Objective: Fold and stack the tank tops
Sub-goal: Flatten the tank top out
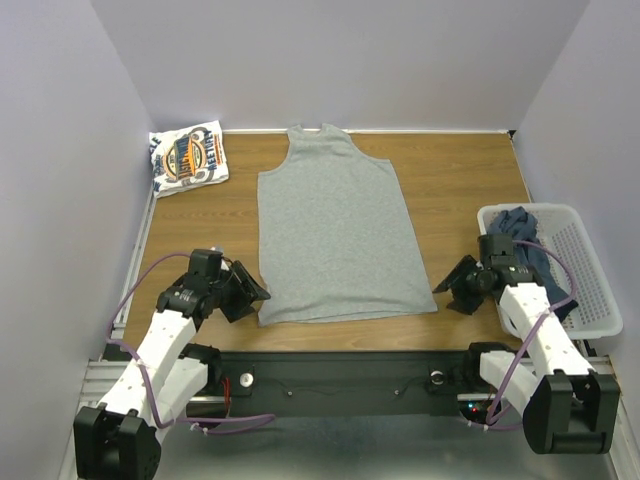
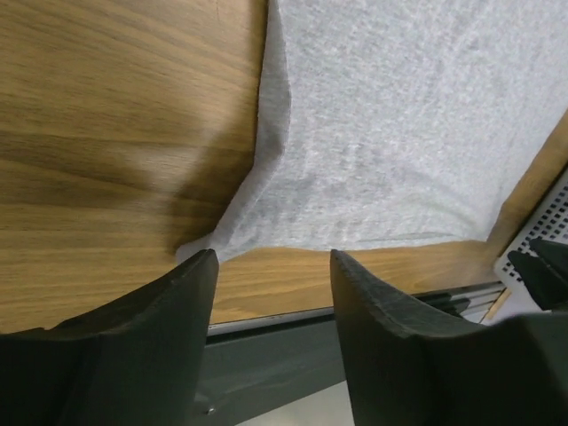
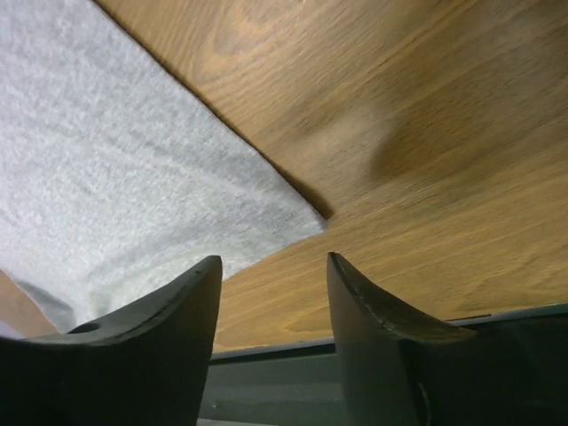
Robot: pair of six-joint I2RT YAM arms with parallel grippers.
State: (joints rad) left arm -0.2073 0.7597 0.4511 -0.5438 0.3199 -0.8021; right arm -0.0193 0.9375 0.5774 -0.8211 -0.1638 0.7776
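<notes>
We find the printed tank top (image 1: 188,156), white with a blue-and-orange round logo, folded into a small packet at the far left corner of the desk (image 1: 460,180). It lies well apart from everything else.

At the near left, the left gripper (image 1: 262,293) sits low over the desk at the near left hem corner of the grey tank top (image 1: 340,230). In its wrist view the fingers (image 2: 169,328) stand apart with nothing between them. The hem corner lies just beyond the gap, slightly lifted and creased. We cannot tell whether the left finger touches the cloth.

The grey tank top is spread flat in the middle of the desk – neck and straps at the far edge, hem at the near edge, face smooth apart from that creased corner.

At the near right, the right gripper (image 1: 441,287) sits low at the near right hem corner. Its fingers (image 3: 373,337) are likewise apart and hold nothing – the corner lies flat on the wood just beyond the gap.

At the right edge stands a white mesh basket (image 1: 592,300). Crumpled dark slate-blue tank tops (image 1: 522,232) lie in its far-left part, partly behind the right arm.
</notes>
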